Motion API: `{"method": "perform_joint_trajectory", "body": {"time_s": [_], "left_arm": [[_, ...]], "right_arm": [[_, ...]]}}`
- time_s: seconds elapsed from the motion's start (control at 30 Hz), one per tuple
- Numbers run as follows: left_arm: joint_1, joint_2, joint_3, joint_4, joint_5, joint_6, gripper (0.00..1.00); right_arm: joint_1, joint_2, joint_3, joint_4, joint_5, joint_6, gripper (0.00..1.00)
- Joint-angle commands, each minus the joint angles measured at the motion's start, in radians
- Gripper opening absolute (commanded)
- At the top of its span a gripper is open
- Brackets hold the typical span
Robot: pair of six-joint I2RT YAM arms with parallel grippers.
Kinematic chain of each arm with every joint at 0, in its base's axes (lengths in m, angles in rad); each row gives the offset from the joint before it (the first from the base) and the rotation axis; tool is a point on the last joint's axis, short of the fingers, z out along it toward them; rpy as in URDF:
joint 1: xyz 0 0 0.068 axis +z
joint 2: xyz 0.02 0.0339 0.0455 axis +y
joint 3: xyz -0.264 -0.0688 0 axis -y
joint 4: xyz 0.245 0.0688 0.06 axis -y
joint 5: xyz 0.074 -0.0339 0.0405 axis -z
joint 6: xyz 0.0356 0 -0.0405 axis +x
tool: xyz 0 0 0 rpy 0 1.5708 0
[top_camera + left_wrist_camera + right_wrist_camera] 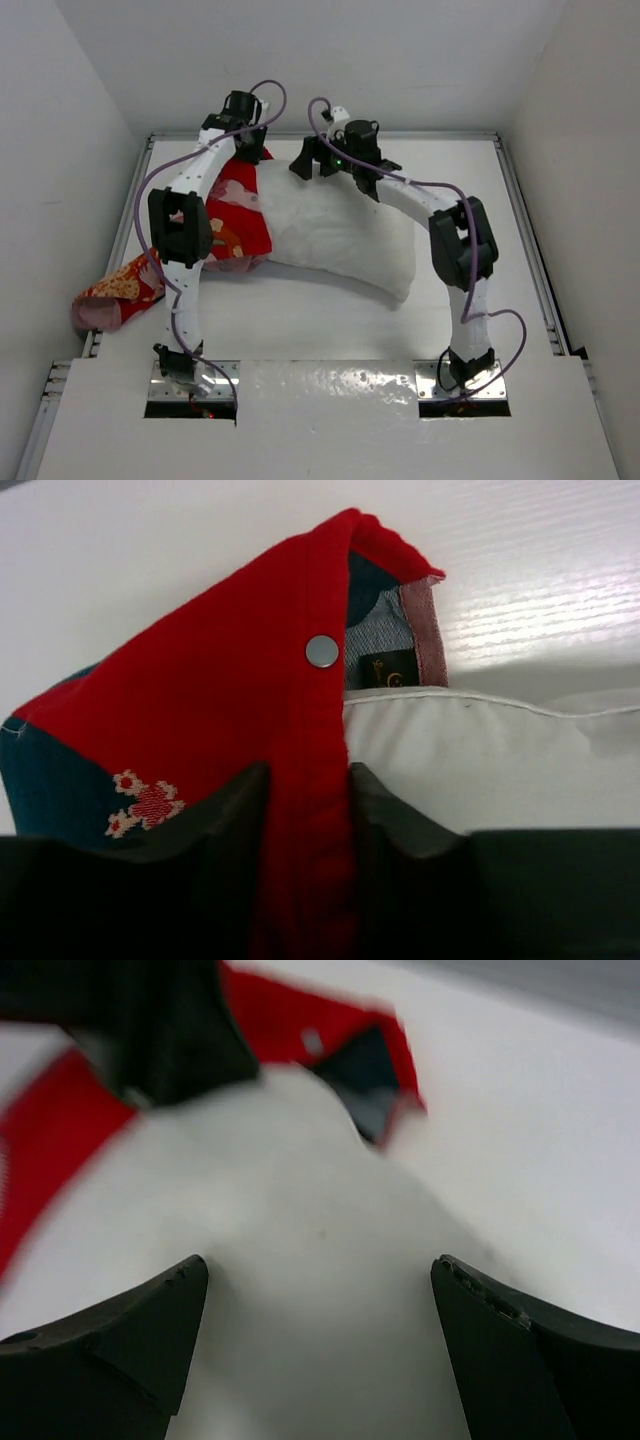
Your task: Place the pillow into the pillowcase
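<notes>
The white pillow (340, 235) lies across the middle of the table, its left end inside the red printed pillowcase (235, 215). The pillowcase trails off the table's left edge. My left gripper (252, 150) is closing on the pillowcase's red hem (310, 780) at the far opening, next to a metal snap (321, 650); the pillow's edge (480, 760) lies just to its right. My right gripper (312, 160) is open over the pillow's far end (320, 1290), with the pillowcase opening (365, 1070) ahead of it. The right wrist view is blurred.
White walls enclose the table at the back and both sides. The table's raised metal rim (525, 230) runs along the right side. The pillowcase's loose end (105, 295) hangs over the left rim.
</notes>
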Motion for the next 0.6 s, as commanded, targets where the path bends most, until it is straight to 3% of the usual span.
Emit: {"method": "perform_joint_trajectory", "body": {"time_s": [0.0,0.13,0.2,0.23,0.27,0.3,0.47,0.57], "left_arm": [[0.012,-0.086,-0.018,-0.01,-0.006,-0.014,0.32],[0.014,-0.12,-0.026,-0.046,0.037,-0.007,0.0],[0.012,-0.176,-0.062,0.0,0.137,0.009,0.0],[0.011,-0.228,-0.107,0.022,0.234,0.016,0.0],[0.009,-0.256,-0.13,0.049,0.276,0.023,0.0],[0.006,-0.279,-0.171,0.101,0.357,0.023,0.0],[-0.035,-0.365,-0.181,0.142,0.557,0.056,0.0],[-0.058,-0.364,-0.161,0.097,0.675,0.095,0.0]], "right_arm": [[0.008,0.054,0.008,-0.082,-0.008,0.049,0.92],[0.03,0.013,-0.116,-0.005,-0.04,0.064,0.88],[0.057,-0.023,-0.174,0.0,-0.087,0.026,0.6],[0.073,-0.034,-0.188,-0.01,-0.097,0.014,0.23],[0.087,-0.046,-0.216,-0.02,-0.107,-0.002,0.08],[0.119,-0.075,-0.233,-0.033,-0.121,-0.008,0.0],[0.257,-0.205,-0.386,0.068,-0.124,-0.048,0.0],[0.263,-0.259,-0.418,0.169,-0.118,0.021,0.0]]}}
